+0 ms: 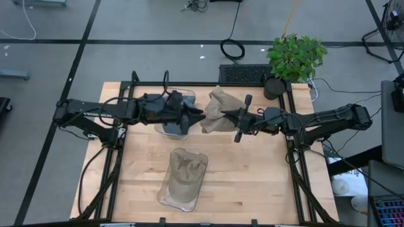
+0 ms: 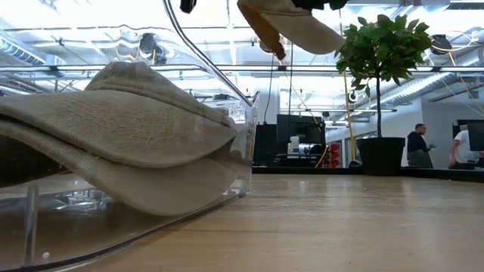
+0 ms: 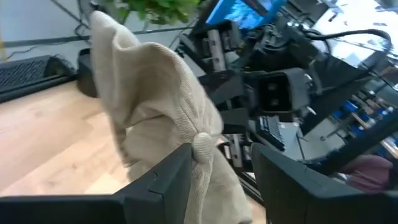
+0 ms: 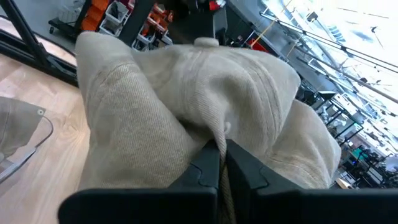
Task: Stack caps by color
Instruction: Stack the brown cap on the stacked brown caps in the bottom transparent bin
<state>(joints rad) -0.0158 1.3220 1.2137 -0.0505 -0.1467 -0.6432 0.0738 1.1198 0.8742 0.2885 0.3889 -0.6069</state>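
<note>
A tan cap hangs in the air over the far middle of the table, between my two grippers. My right gripper comes from the table's right and is shut on it. My left gripper comes from the left and stands open, with the cap's crown and top button between its fingers. More tan caps lie stacked in a clear bin near the front middle; they fill the left of the low view. My left gripper has the cap's crown by the top button against the inner side of one finger; the other finger stands apart from the cloth. My right gripper pinches a gathered fold of the cap's cloth between its two fingers. The fingers lie level, coming from the table's right. The cap is lifted clear of the table and bulges beyond the fingertips.
A second clear bin with something blue-grey in it sits under my left arm. A potted plant stands at the far right corner. Bare wood lies on either side of the near bin. People stand in the room beyond the table.
</note>
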